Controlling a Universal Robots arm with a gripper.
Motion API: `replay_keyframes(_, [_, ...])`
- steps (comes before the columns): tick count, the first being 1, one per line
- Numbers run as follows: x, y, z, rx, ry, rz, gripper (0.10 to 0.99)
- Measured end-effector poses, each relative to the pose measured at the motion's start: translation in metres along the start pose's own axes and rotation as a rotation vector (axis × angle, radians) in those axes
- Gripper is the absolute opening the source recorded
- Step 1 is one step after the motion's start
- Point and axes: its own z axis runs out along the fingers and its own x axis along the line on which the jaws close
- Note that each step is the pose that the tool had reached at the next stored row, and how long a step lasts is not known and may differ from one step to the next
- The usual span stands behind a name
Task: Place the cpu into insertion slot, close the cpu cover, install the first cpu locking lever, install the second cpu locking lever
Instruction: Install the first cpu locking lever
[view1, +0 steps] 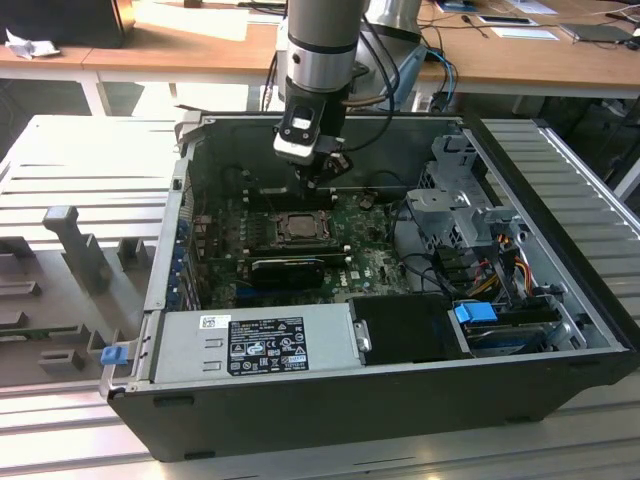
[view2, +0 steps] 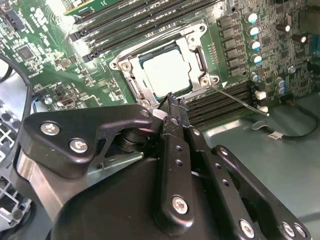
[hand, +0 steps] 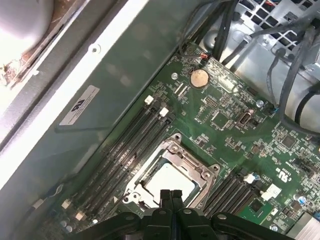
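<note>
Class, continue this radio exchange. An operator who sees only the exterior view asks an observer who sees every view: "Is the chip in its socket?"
Observer: Yes. In the second wrist view the chip lies flat in the socket.
Operator: Is the cover down?
Observer: Yes, the cover lies flat around the chip in both wrist views.
Operator: Where is the pincer?
Observer: In the first wrist view the pincer, tips together, sits at the socket's edge.
</note>
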Motion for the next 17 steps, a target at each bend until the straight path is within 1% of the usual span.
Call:
replay_keyframes(2, [0.0000, 0.0000, 0.0000, 0.001, 0.0001, -0.025, 0.106])
replay_keyframes(5, [-0.0001, 0.0001, 0.0000, 0.003, 0.0014, -0.090, 0.106])
replay_keyframes(8, [0.0000, 0.0000, 0.0001, 0.004, 0.0020, -0.120, 0.106])
replay_keyframes(10, [0.0000, 0.0000, 0.0001, 0.006, 0.0028, -0.166, 0.106])
replay_keyframes(13, [0.0000, 0.0000, 0.0001, 0.008, 0.0032, -0.198, 0.106])
replay_keyframes(15, [0.0000, 0.0000, 0.0001, 0.010, 0.0040, -0.245, 0.106])
replay_keyframes(17, [0.0000, -0.0001, 0.0001, 0.011, 0.0042, -0.258, 0.106])
